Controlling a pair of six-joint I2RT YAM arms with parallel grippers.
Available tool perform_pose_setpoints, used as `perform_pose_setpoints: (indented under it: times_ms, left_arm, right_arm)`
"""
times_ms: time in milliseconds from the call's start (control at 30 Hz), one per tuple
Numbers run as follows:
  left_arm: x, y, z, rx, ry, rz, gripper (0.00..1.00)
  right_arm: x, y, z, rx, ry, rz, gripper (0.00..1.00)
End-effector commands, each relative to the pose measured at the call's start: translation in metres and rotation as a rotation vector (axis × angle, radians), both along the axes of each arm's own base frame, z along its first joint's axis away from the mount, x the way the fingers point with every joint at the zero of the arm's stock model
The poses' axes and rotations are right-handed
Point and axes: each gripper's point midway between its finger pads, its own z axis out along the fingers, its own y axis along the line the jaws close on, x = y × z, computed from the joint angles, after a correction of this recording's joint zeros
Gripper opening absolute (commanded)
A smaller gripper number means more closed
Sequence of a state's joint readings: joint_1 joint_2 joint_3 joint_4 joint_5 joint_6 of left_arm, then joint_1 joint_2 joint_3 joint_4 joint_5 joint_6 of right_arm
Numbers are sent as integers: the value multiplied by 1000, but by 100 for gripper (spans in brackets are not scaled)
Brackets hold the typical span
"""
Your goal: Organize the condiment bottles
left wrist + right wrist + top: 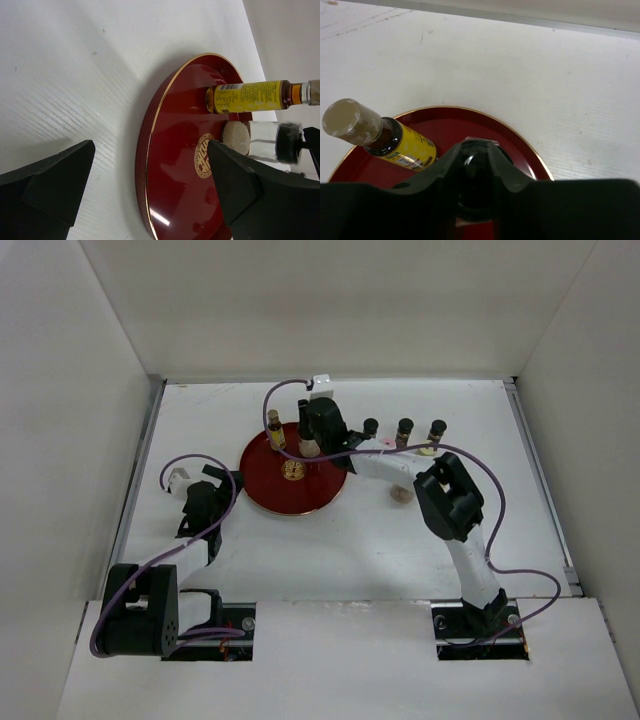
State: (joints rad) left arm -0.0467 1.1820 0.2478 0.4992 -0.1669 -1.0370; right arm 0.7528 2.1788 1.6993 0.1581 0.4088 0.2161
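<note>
The right gripper is clamped on the black cap of a jar, stood on the tray at 1 o'clock of the emblem. A yellow-labelled bottle is stood at 11 o'clock, and a row of bottles is seen off-tray at 2 o'clock. The left gripper is held agape at the tray's 9 o'clock.

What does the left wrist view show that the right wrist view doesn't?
Only left wrist: the gold emblem, the glass body of the clear jar, and the open left hand. Both: the right hand wrapped round that jar's black cap, plus the table's far edge, the red tray and the yellow-labelled bottle standing on it.
</note>
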Motion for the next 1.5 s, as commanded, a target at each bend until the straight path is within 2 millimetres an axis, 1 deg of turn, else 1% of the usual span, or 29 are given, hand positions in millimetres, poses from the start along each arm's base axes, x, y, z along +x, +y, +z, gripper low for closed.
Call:
perform_pose_setpoints:
  times_ms: [0, 67, 100, 133, 200, 300, 333, 367, 433, 467, 500, 533, 567, 600, 667, 700, 767, 800, 833, 933, 1067, 1133, 1233, 1400, 1467]
  left_arm:
    - [13, -4, 21, -7, -79, -10, 100]
    - [12, -4, 20, -7, -76, -11, 100]
    - [12, -4, 20, -8, -75, -12, 100]
    - [12, -4, 20, -8, -76, -12, 100]
    - [13, -4, 23, -6, -84, -12, 100]
    - [12, -3, 22, -5, -82, -7, 100]
    - [12, -2, 22, -8, -82, -6, 100]
    - [11, -2, 23, -9, -85, -8, 100]
    - [11, -1, 25, -4, -93, -5, 100]
    - [10, -1, 27, -1, -97, -3, 100]
    - [10, -1, 26, 0, -96, 0, 100]
    - [10, 0, 26, 1, -96, 2, 100]
    - [10, -1, 26, -6, -95, -2, 100]
    - [10, -2, 25, -11, -93, -4, 100]
    - [9, -3, 28, -10, -103, -7, 100]
    - [9, -4, 30, -8, -107, -8, 100]
    - [9, -3, 28, -5, -104, -2, 100]
    - [9, -2, 28, -9, -103, -3, 100]
    - [9, -2, 28, -11, -103, -5, 100]
    - [8, -2, 31, -5, -112, -1, 100]
    - [9, -3, 26, -6, -95, -5, 100]
    - [10, -6, 26, -9, -95, -13, 100]
    - [9, -4, 26, -1, -96, -5, 100]
    - [10, -7, 26, -8, -96, -17, 100]
    - [10, -6, 26, -4, -96, -14, 100]
  right_arm:
    - [7, 14, 35, 102, -77, 7, 43]
    - [2, 14, 46, 121, -91, 12, 55]
    - [-1, 13, 55, 133, -103, 16, 59]
    - [-4, 10, 63, 142, -113, 16, 61]
    - [-14, 1, 87, 171, -138, 12, 67]
    - [-36, -23, 126, 214, -186, 4, 69]
    - [-46, -34, 138, 231, -203, -2, 69]
    - [-57, -46, 148, 246, -221, -11, 65]
    - [-80, -77, 159, 264, -242, -47, 51]
    - [-91, -93, 159, 271, -240, -76, 41]
    - [-102, -113, 158, 283, -236, -117, 31]
    - [-111, -133, 152, 287, -224, -158, 25]
    - [-119, -153, 143, 282, -210, -198, 22]
    - [-126, -172, 134, 267, -192, -235, 21]
    - [-137, -205, 110, 211, -138, -308, 23]
    - [-141, -219, 100, 181, -111, -339, 26]
    - [-151, -239, 80, 127, -51, -382, 39]
    - [-155, -244, 69, 104, -25, -394, 46]
    - [-160, -249, 60, 89, -7, -405, 52]
    - [-165, -261, 36, 65, 33, -442, 58]
    - [-161, -267, 24, 47, 56, -459, 63]
    - [-157, -268, 19, 35, 66, -463, 62]
    - [-152, -260, 15, 33, 84, -440, 56]
    - [-144, -255, 12, 33, 84, -443, 52]
    - [-139, -257, 14, 38, 82, -453, 48]
